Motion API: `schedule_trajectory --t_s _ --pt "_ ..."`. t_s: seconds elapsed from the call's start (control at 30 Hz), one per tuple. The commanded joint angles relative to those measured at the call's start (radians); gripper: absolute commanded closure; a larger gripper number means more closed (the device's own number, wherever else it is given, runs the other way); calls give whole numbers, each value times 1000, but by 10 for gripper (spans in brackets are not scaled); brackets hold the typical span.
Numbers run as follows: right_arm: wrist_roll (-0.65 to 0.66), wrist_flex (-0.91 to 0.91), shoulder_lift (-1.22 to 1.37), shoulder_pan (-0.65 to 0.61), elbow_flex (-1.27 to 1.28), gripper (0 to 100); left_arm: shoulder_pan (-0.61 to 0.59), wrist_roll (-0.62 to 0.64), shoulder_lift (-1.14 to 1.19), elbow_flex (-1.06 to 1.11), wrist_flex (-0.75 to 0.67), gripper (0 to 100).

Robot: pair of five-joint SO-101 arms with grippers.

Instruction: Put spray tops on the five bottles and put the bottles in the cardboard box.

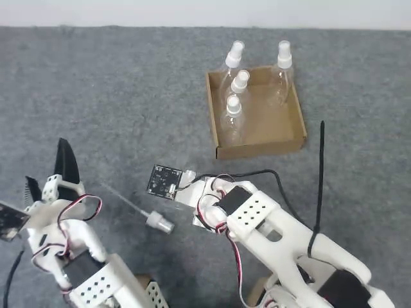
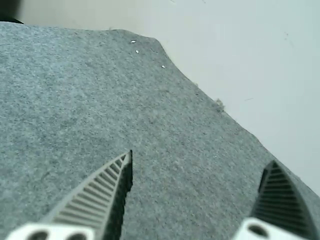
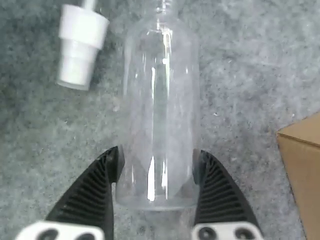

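Note:
A clear bottle (image 3: 157, 100) without a top lies on the grey carpet, and my right gripper (image 3: 156, 165) is shut on its lower body, one finger against each side. A loose white spray top (image 3: 80, 45) lies just beside the bottle's neck; its thin dip tube trails away from the spray top (image 1: 159, 221) across the carpet. The cardboard box (image 1: 292, 106) stands at the back right with several capped bottles (image 1: 232, 119) in it. My left gripper (image 2: 200, 160) is open over bare carpet, at the front left (image 1: 48, 173).
The right arm's wrist (image 1: 247, 212) and its camera board (image 1: 164, 181) cover the held bottle from above. A black cable (image 1: 320, 167) runs beside the box. A box corner (image 3: 302, 150) lies close to the right gripper. Pale floor (image 2: 250, 60) borders the carpet.

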Motion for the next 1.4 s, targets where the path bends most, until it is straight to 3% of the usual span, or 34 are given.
schedule_trajectory --t_s 0.0,0.33,0.6,1.0,1.37 --pt "20 21 -53 42 -43 965 -6 17 5 -8 -38 625" --pt "15 114 -64 48 -75 682 -5 17 5 -8 -38 625" --pt "12 312 -54 47 -227 680 -5 17 5 -8 -38 625" --pt "-26 329 -64 44 -261 680 -3 17 5 -8 -38 625" --pt "-37 478 -53 44 -393 681 0 17 5 -8 -38 625"
